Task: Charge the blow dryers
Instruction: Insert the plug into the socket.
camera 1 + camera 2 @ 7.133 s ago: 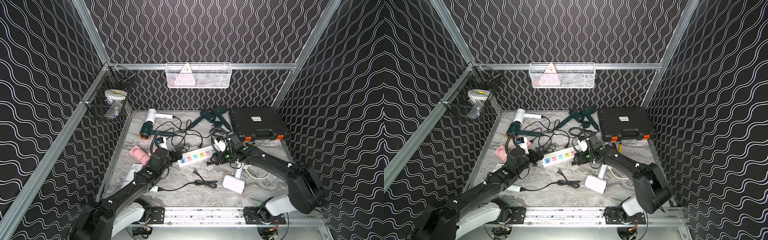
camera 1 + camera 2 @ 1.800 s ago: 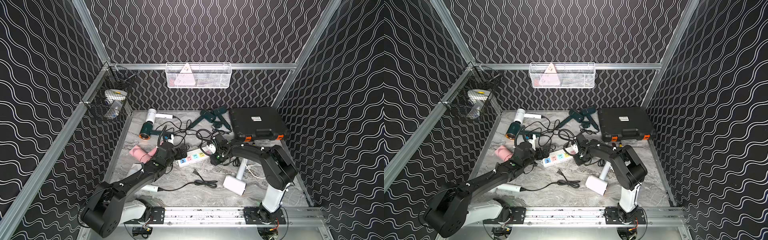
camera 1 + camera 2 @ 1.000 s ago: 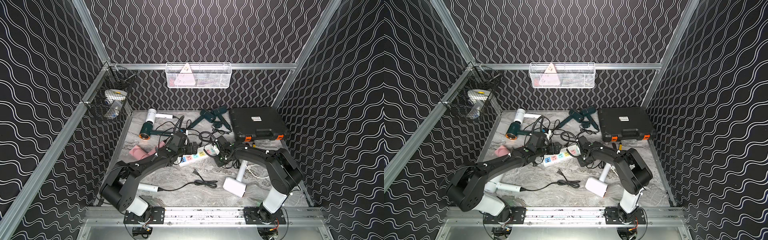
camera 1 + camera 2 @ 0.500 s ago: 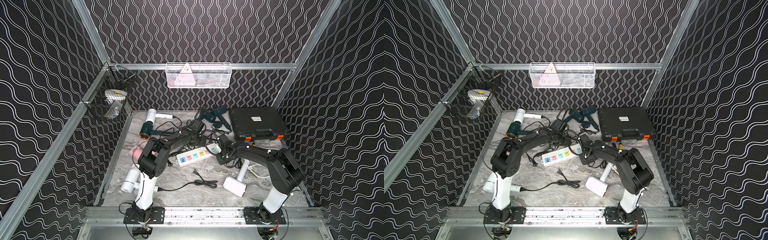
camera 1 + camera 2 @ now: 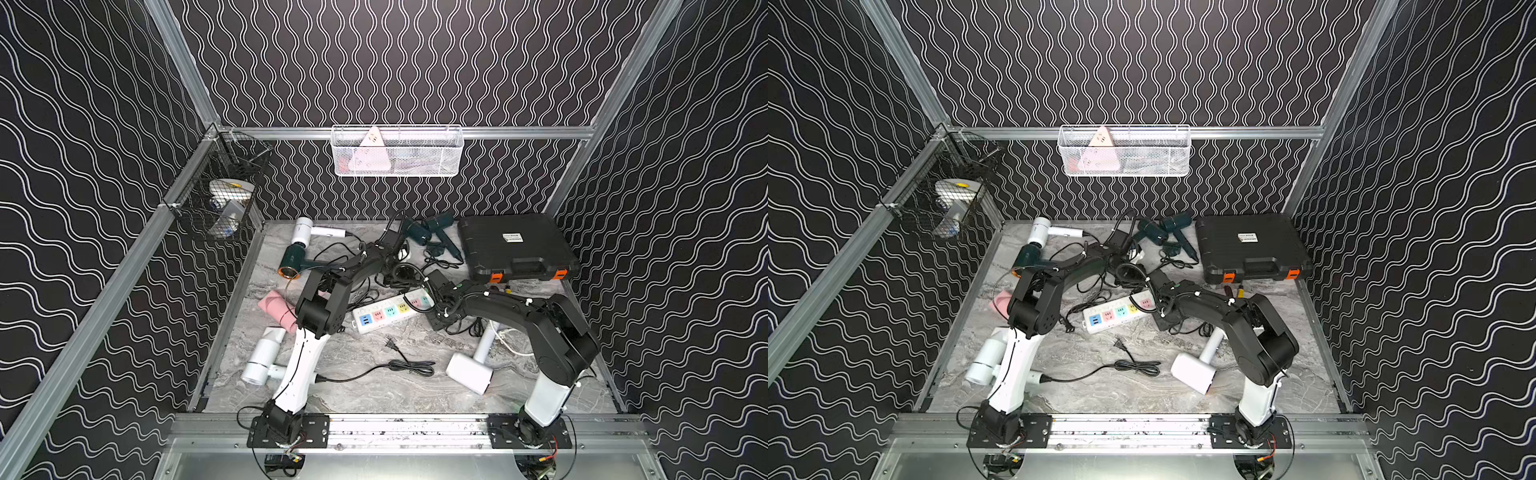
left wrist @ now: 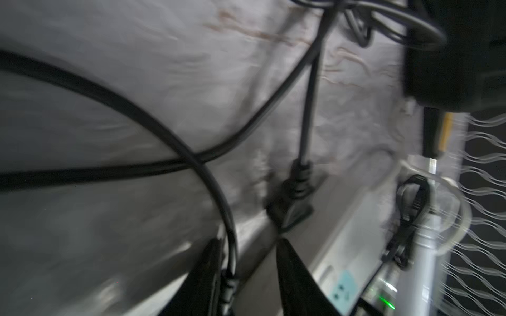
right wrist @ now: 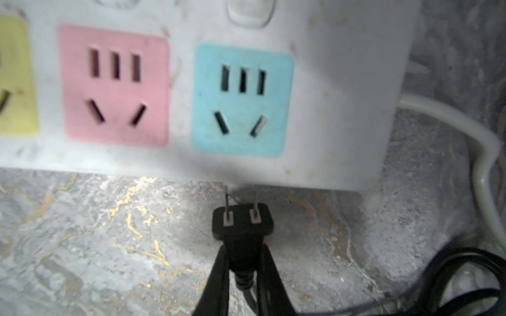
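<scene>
Top views both show a white dryer toward the bench's front right and a second white dryer at its front left, a pink dryer just behind that. Mid-bench, the right gripper is clamped on a black plug, prongs at the power strip's side; beyond it the left gripper has its jaws apart, a black cord running between them. Farther back on the left lie a copper-ringed teal dryer and a third white dryer; two teal dryers sit at the back edge beside a black case.
</scene>
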